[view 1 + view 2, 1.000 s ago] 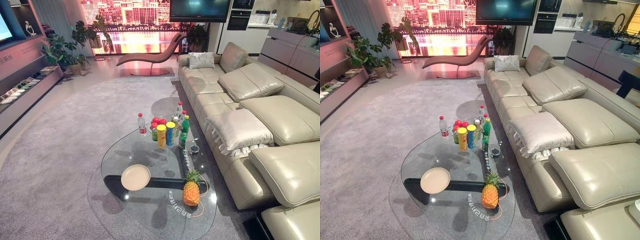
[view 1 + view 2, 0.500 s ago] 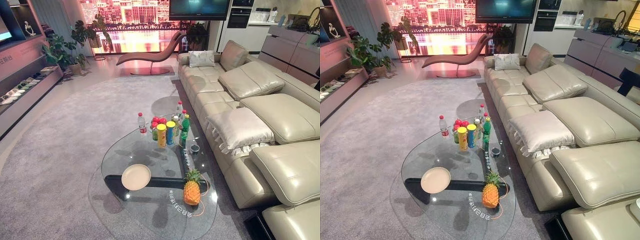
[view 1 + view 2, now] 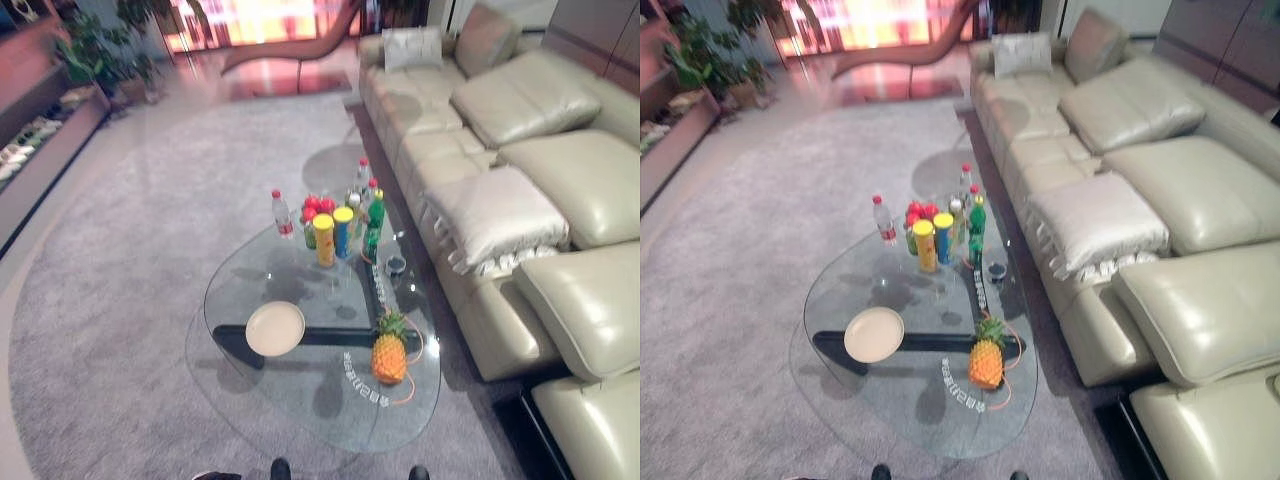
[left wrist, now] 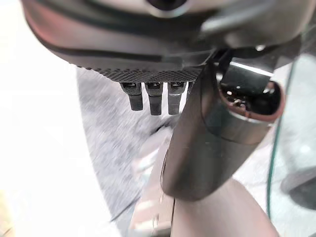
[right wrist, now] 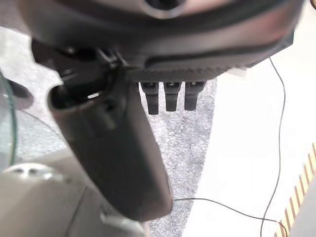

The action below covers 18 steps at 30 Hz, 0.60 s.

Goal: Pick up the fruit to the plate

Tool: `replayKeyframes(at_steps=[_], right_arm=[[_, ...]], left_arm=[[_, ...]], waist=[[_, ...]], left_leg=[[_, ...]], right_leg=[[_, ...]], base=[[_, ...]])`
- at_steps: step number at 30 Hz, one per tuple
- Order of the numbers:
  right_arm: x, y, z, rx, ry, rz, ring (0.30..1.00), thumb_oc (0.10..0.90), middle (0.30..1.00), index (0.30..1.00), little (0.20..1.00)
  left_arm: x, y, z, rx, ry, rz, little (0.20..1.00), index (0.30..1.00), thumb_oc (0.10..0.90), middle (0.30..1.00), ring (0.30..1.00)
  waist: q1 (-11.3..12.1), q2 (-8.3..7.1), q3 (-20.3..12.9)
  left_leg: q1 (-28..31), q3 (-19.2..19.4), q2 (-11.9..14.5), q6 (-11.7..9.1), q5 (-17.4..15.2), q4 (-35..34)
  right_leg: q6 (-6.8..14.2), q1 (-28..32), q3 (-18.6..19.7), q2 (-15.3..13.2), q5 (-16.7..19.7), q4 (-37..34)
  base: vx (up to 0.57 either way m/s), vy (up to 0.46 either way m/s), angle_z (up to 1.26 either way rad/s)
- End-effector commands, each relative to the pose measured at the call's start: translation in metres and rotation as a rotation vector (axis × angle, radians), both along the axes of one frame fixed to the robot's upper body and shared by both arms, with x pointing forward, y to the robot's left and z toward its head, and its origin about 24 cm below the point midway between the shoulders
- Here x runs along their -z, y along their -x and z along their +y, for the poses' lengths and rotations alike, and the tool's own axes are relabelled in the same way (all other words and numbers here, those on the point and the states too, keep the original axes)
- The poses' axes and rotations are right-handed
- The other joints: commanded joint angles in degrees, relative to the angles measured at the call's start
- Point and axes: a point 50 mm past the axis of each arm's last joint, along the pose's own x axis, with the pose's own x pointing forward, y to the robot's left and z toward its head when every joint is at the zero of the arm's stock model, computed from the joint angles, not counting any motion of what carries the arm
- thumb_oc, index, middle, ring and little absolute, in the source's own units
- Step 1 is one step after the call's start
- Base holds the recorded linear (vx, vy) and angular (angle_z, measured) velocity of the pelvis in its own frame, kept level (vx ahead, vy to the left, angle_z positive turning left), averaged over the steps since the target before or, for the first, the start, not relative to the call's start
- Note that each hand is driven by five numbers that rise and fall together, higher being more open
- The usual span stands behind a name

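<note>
A pineapple (image 3: 389, 355) stands upright near the right front of a glass coffee table (image 3: 300, 400). To its left on the glass lies a round cream plate (image 3: 275, 328) with nothing on it. A pile of red fruit (image 3: 318, 204) sits at the table's far end, behind the cans. My left hand (image 4: 207, 143) hangs by my side over grey carpet and pale floor, fingers relaxed and holding nothing. Likewise my right hand (image 5: 113, 148) hangs over the carpet's edge, with nothing in it. Both hands are far from the table's things.
At the table's far end stand a yellow can (image 3: 324, 240), a blue can, a green bottle (image 3: 374, 213) and clear water bottles (image 3: 281, 212). A small dark cup (image 3: 396, 265) sits near the right rim. A beige sofa (image 3: 500, 200) runs along the right. Grey carpet surrounds the table.
The whole picture has shifted: the camera now looks further down and the room's far end has partly left the view. Nothing on the table has moved.
</note>
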Motion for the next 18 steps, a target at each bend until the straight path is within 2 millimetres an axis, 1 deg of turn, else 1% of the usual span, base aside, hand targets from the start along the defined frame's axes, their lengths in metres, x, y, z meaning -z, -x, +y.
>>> replayKeyframes(at_steps=[1,3,4,7,9,10,11,12,13,14,16,18], right_arm=[[-0.025,-0.059,-0.017,0.07,0.094,-0.268,0.9,0.8,0.9,0.9,0.9],[-0.036,-0.072,-0.026,0.095,0.133,-0.369,0.9,0.8,0.9,0.9,0.9],[-0.044,-0.081,-0.033,0.11,0.156,-0.448,0.9,0.8,0.9,0.9,0.9],[-0.053,-0.092,-0.037,0.123,0.177,-0.543,0.9,0.8,0.9,0.9,0.9],[-0.061,-0.102,-0.037,0.141,0.189,-0.623,0.9,0.8,0.9,0.9,0.9],[-0.069,-0.114,-0.036,0.151,0.198,-0.704,0.9,0.8,0.9,0.9,0.9],[-0.075,-0.122,-0.035,0.156,0.199,-0.749,0.9,0.8,0.9,0.9,0.9],[-0.081,-0.131,-0.033,0.158,0.198,-0.794,0.9,0.8,0.9,0.9,0.9],[-0.081,-0.131,-0.033,0.158,0.198,-0.795,0.9,0.8,0.9,0.9,0.9],[-0.087,-0.14,-0.03,0.158,0.196,-0.839,0.9,0.8,0.9,0.9,0.9],[-0.096,-0.152,-0.026,0.158,0.195,-0.9,0.9,0.8,0.9,0.9,0.9],[-0.102,-0.159,-0.024,0.159,0.189,-0.936,0.9,0.8,0.9,0.9,0.9]], left_arm=[[-0.014,-0.056,-0.025,-0.115,0.187,-0.188,0.9,0.9,0.8,0.9,0.9],[-0.028,-0.079,-0.01,-0.263,0.188,-0.314,0.9,0.9,0.8,0.9,0.9],[-0.041,-0.097,0.001,-0.377,0.193,-0.417,0.9,0.9,0.8,0.9,0.9],[-0.055,-0.113,0.011,-0.489,0.216,-0.518,0.9,0.9,0.8,0.9,0.9],[-0.066,-0.125,0.017,-0.54,0.225,-0.591,0.9,0.9,0.8,0.9,0.9],[-0.074,-0.136,0.017,-0.586,0.233,-0.647,0.9,0.9,0.8,0.9,0.9],[-0.079,-0.142,0.017,-0.613,0.235,-0.673,0.9,0.9,0.8,0.9,0.9],[-0.083,-0.147,0.018,-0.634,0.234,-0.694,0.9,0.9,0.8,0.9,0.9],[-0.083,-0.147,0.018,-0.634,0.234,-0.695,0.9,0.9,0.8,0.9,0.9],[-0.087,-0.151,0.019,-0.651,0.223,-0.719,0.9,0.9,0.8,0.9,0.9],[-0.092,-0.157,0.019,-0.663,0.218,-0.744,0.9,0.9,0.8,0.9,0.9],[-0.094,-0.16,0.017,-0.665,0.228,-0.753,0.9,0.9,0.8,0.9,0.9]], waist=[[-0.11,-1.56,5.98],[-0.48,-1.49,7.84],[-0.45,-1.4,9.34],[-0.18,-1.36,11.14],[0.16,-1.56,12.94],[0.4,-1.68,14.58],[0.43,-1.79,15.44],[0.48,-2.02,16.22],[0.45,-2.03,16.13],[0.38,-2.36,17.01],[0.06,-2.65,18.27],[-0.23,-2.77,19.07]], left_leg=[[-0.25,-0.98,2.58,-1.18,-1.54,-0.1],[-1.86,-1.36,2.45,-0.87,-1.46,-0.1],[-3.0,-1.78,2.49,-0.85,-1.17,-0.1],[-4.9,-2.67,2.52,-1.02,-0.49,-0.1],[-7.55,-3.54,2.8,-1.28,-0.25,1.21],[-10.59,-4.49,2.72,-1.33,-0.77,3.99],[-12.42,-5.07,2.72,-1.36,-1.09,5.6],[-14.37,-5.66,2.6,-1.39,-1.49,7.68],[-14.6,-5.7,2.6,-1.38,-1.57,7.86],[-16.52,-6.28,2.48,-1.39,-2.02,9.93],[-19.77,-6.95,2.62,-1.34,-2.69,13.21],[-22.21,-7.5,2.71,-1.36,-3.33,15.9]], right_leg=[[3.02,-2.87,-0.76,-5.28,2.41,-0.11],[2.66,-4.7,0.22,-5.08,2.16,0.83],[2.29,-5.84,0.89,-4.97,1.32,2.08],[1.97,-7.97,1.6,-5.06,0.42,3.77],[1.74,-10.38,2.05,-5.26,-0.01,5.34],[1.62,-13.11,2.32,-5.5,-0.27,7.24],[1.55,-14.85,2.59,-5.6,-0.42,8.42],[1.44,-16.58,2.84,-5.63,-0.66,9.77],[1.44,-16.78,2.86,-5.64,-0.71,9.9],[1.33,-18.74,3.31,-5.57,-1.07,11.64],[1.19,-22.34,4.18,-5.7,-1.58,14.73],[1.04,-24.82,4.95,-5.68,-2.09,16.88]], base=[[-0.11,0.035,-0.17],[-0.13,0.028,-0.11],[-0.1,0.006,0.01],[-0.09,-0.023,0.04],[-0.15,-0.075,0.04],[-0.19,-0.091,0.07],[-0.21,-0.097,0.12],[-0.12,-0.049,0.12],[-0.11,-0.053,0.08],[-0.1,-0.038,0.0],[-0.14,-0.039,-0.04],[-0.11,-0.02,-0.03]])
